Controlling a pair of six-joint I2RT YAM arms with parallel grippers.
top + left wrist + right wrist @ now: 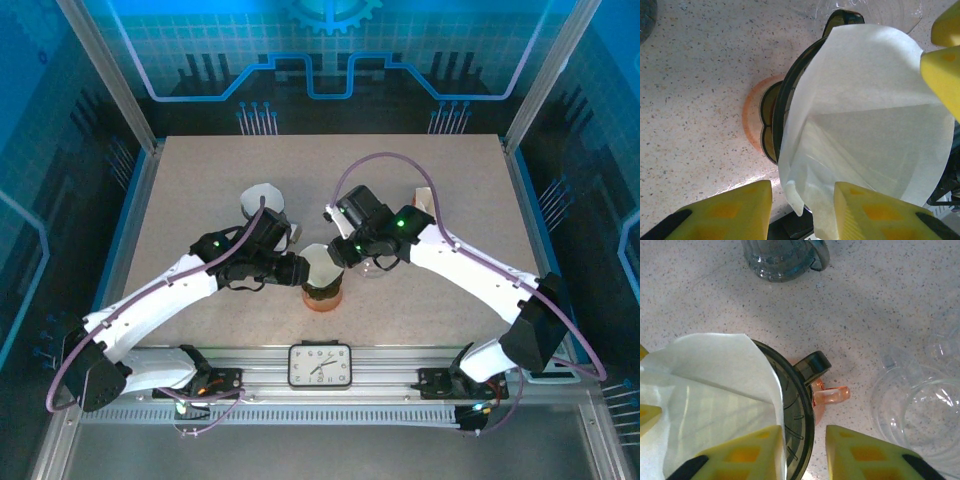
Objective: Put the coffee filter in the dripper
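Our left hand (pixel 802 194) has its yellow fingers apart, and the loose lower flap of the paper coffee filter (pixel 865 125) hangs in the gap between them, not pinched as far as we can see. Our right hand (pixel 804 432) is spread too, straddling the rim of the dark dripper (pixel 801 405), with one finger over the paper inside and one outside the wall. We judge this steadies the cone while it is settled. The filter sits in the dripper's mouth but stands proud and skewed, so we think it is not yet seated. The dripper rests on an orange cup (pixel 832 396), which lifts it off the desk (pixel 690 75). On that pale speckled surface a grey jug (pixel 782 255) and a clear glass carafe (pixel 915 415) stand near. Blue printed panels on a metal frame enclose the space, and a clock (pixel 320 365) lies at the near edge
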